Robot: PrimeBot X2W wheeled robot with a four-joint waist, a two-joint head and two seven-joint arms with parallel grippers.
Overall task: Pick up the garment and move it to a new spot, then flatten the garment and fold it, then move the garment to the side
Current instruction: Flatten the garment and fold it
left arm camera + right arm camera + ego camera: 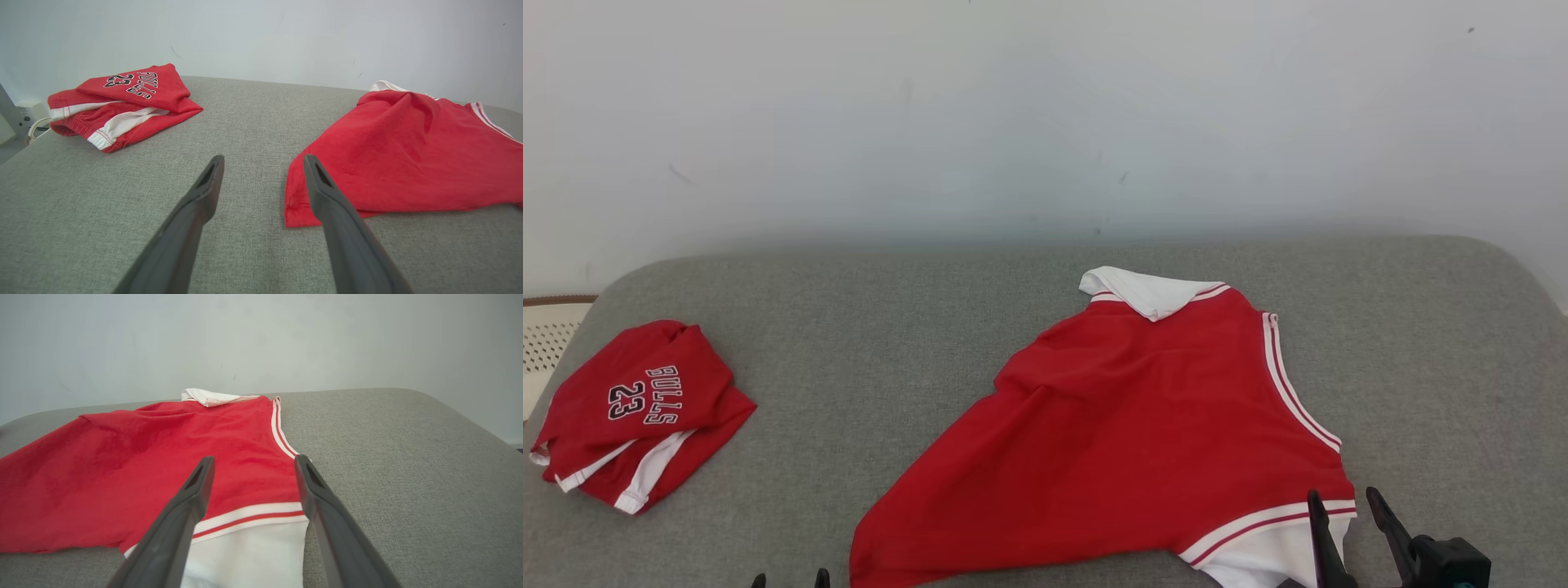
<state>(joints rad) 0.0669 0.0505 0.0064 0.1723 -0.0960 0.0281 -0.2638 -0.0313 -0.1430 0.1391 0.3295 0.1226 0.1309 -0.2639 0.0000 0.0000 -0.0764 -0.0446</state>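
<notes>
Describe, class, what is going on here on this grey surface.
A two-armed robot is working on a red garment with white trim, spread unfolded on the grey surface. Both grippers are open and empty: the right gripper at its near white-banded corner, the left gripper by its other near corner. A second garment, folded and printed BULLS 23, lies to the left.

red white-trimmed garment [1127, 425], grey couch [1421, 343]
</notes>
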